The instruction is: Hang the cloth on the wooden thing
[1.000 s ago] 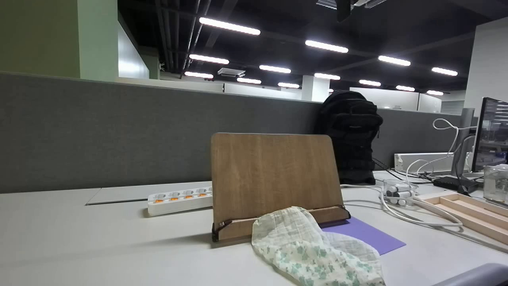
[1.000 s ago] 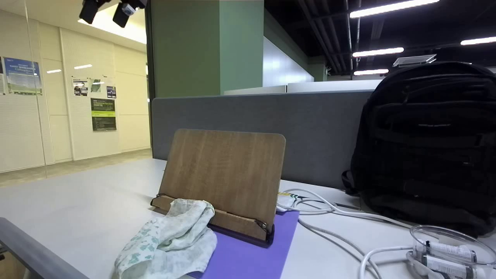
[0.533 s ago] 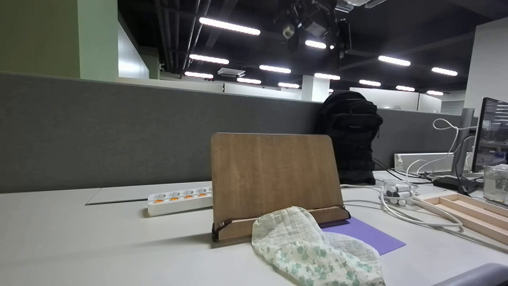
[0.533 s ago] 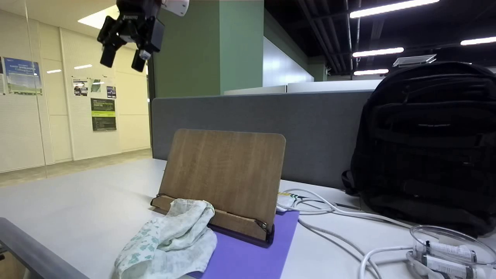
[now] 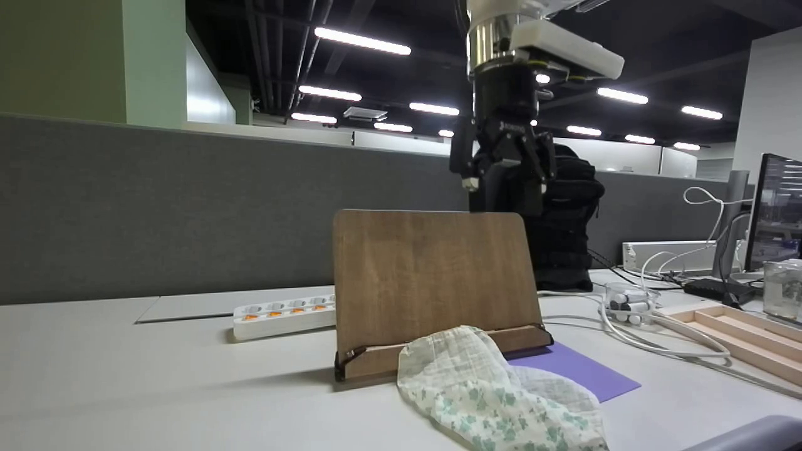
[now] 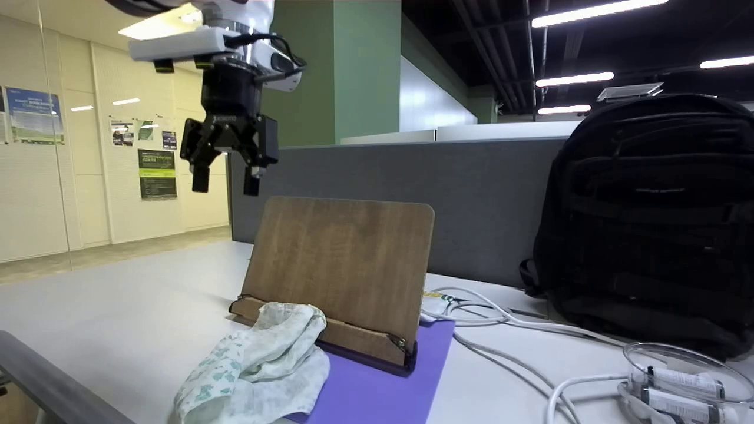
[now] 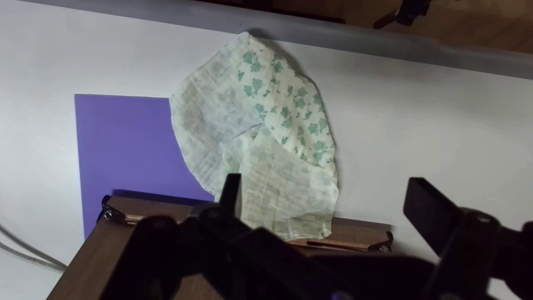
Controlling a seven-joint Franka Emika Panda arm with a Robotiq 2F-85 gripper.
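On the matte-black two-fingered gripper [image 6: 226, 185], fingers spread wide and holding nothing, pale lettering [image 6: 225, 118] is too blurred to read; print on the blue wall poster [image 6: 33, 115] is likewise illegible. Thin, white and printed with green leaf motifs, the cloth [image 7: 266, 137] lies rumpled across the white table [image 7: 416, 125] and purple rectangular sheet [image 7: 125, 146], one end overlapping the front ledge [image 6: 365, 341] of the brown wooden stand [image 6: 347, 253].

On the white desk [image 5: 156, 376] stands a wooden book stand [image 5: 432, 269], partly over a purple sheet [image 5: 586, 369]. A leaf-patterned cloth [image 5: 495, 394] lies on the desk and on this sheet, with its one end over the stand's ledge [image 5: 520, 340]. There are also a white power strip [image 5: 285, 319], an upright black backpack [image 6: 654, 235], white cables [image 5: 695, 355], a wooden tray [image 5: 745, 344], and a clear container [image 6: 677, 345] with small bottles [image 6: 686, 380].
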